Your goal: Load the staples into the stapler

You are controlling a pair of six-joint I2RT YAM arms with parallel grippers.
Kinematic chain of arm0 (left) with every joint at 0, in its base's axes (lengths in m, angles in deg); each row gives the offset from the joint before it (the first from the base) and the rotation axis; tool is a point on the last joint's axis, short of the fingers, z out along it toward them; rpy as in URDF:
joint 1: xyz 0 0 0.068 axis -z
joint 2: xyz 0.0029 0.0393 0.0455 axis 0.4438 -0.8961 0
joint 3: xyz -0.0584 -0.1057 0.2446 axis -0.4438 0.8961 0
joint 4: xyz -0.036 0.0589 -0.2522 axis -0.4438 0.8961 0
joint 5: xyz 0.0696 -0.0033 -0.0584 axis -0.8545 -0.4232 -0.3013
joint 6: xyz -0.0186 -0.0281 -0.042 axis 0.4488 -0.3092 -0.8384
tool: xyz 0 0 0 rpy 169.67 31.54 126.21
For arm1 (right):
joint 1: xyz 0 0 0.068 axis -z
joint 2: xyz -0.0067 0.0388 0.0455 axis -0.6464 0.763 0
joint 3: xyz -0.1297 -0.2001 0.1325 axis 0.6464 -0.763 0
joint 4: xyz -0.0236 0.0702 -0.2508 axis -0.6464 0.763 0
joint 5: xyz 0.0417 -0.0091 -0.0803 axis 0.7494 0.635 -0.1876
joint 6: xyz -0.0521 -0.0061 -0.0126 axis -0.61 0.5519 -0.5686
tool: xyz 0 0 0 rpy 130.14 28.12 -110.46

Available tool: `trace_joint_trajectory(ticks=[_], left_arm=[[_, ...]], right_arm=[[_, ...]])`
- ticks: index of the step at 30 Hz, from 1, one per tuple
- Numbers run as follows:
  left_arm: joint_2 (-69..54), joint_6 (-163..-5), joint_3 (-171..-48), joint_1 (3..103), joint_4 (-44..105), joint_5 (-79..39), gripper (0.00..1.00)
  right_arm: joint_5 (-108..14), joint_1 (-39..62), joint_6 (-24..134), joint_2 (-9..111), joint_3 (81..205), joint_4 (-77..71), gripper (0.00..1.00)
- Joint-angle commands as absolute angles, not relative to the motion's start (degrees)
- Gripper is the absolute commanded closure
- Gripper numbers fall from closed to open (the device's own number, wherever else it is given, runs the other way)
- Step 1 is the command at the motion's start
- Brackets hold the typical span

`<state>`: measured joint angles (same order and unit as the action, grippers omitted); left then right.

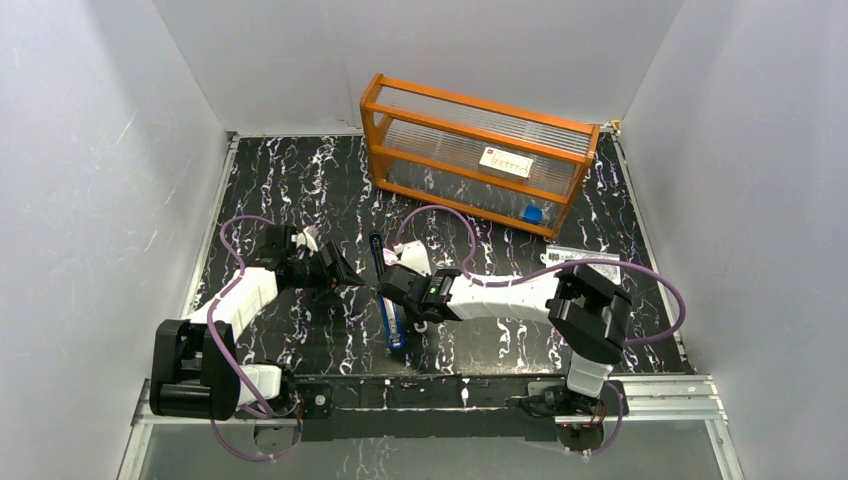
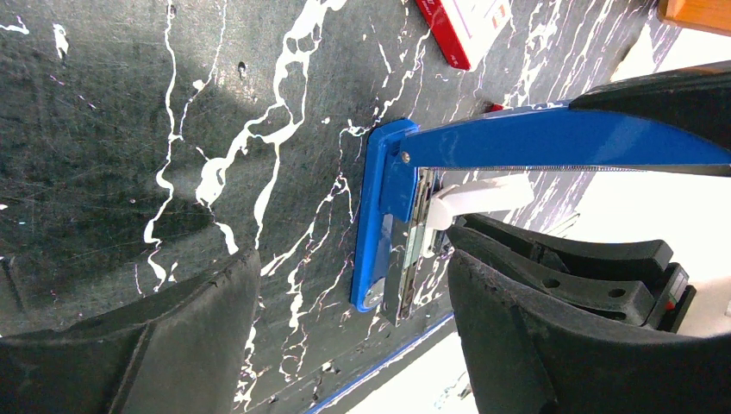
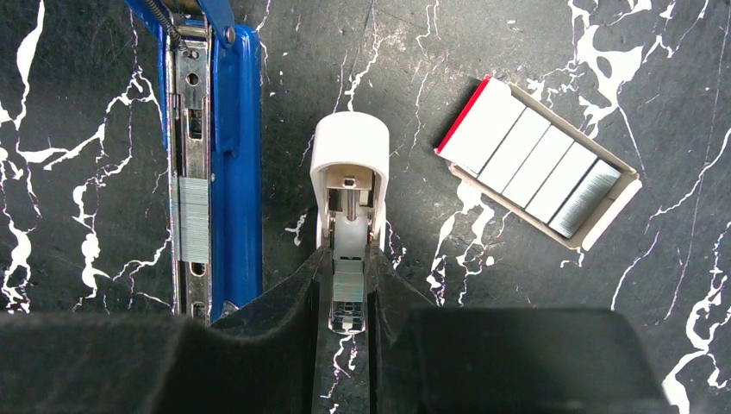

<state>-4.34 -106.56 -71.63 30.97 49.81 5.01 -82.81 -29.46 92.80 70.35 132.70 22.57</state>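
The right gripper (image 3: 349,280) is pinched tight on the narrow tail of the white gadget (image 3: 349,164). Something silvery shows there, possibly a staple strip, but it is hard to say. The open stapler (image 3: 234,155) lies just left of those fingers. Its channel runs top to bottom, parallel to them, with staples (image 3: 194,220) sitting in it. The box (image 3: 539,172) sits upper right. The left gripper (image 1: 338,272) hangs wide apart, empty, slightly farther off.

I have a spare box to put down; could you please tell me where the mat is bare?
Bare: far-left mat between wall and orange rack; near strip between stapler and right arm's base. Crowded: the middle, around staple box, left end effector, right end effector.
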Motion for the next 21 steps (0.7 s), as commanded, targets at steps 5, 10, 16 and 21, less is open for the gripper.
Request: trace_joint_trajectory(ticks=[5, 10, 16, 21], left_arm=[[-3.57, -105.87, -72.32, 31.09, 50.4, 5.6, 0.24], [-3.54, -105.91, -72.3, 31.09, 50.4, 5.48, 0.24], [-3.72, -105.95, -72.3, 31.09, 50.33, 5.4, 0.24], [-3.81, -105.95, -72.3, 31.09, 50.36, 5.39, 0.24]], right_arm=[[-83.19, -29.07, 92.26, 68.41, 130.97, 19.75, 0.73], [-82.91, -29.07, 92.26, 67.73, 130.15, 19.37, 0.72], [-82.16, -29.07, 92.26, 66.61, 128.88, 19.02, 0.71], [-81.46, -29.07, 92.17, 66.37, 128.5, 19.22, 0.71]])
